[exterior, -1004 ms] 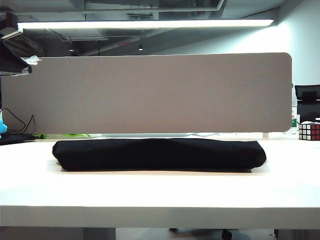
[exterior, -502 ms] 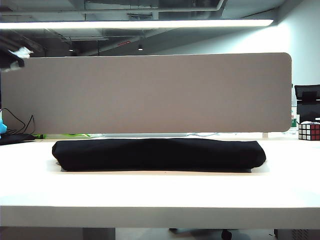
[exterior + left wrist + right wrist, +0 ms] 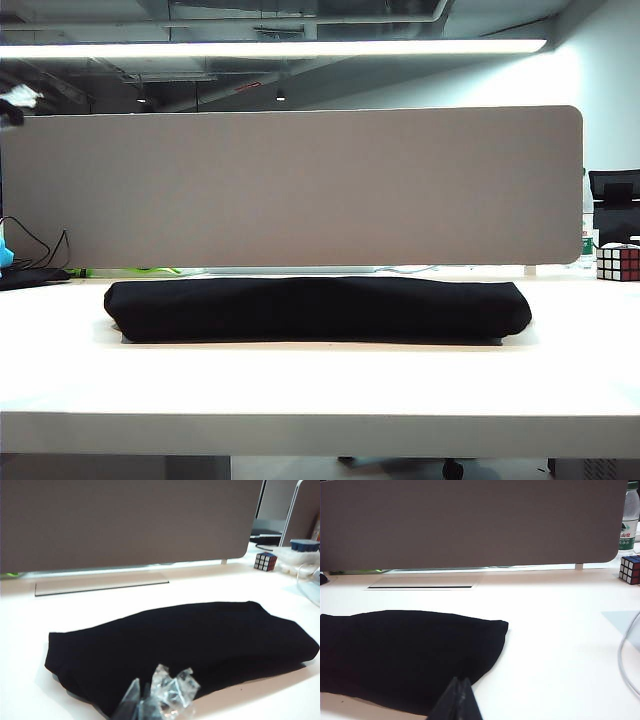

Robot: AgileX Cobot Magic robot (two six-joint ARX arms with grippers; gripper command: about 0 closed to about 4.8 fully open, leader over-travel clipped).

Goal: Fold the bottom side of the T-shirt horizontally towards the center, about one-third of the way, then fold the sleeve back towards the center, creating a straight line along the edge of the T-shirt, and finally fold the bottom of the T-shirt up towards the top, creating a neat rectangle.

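The T-shirt (image 3: 318, 308) lies folded into a long, low black bundle across the middle of the white table (image 3: 320, 385), just in front of the grey-brown divider panel (image 3: 300, 185). Its edges are tucked in, so the bottom hem cannot be told apart from the other folds.

The left gripper (image 3: 159, 699) is drawn back clear of the bundle, its fingertips pressed together with crumpled clear tape around them. It grips nothing, and no cloth is pinched between the tips. In the exterior view only a scrap of that taped tip (image 3: 18, 98) shows at the upper left edge, well above the table.

The right gripper (image 3: 456, 700) is closed too, its dark fingers meeting in a narrow wedge short of the shirt, holding nothing.

A Rubik's cube (image 3: 618, 262) stands at the far right of the table, and a water bottle (image 3: 630, 517) stands behind it.
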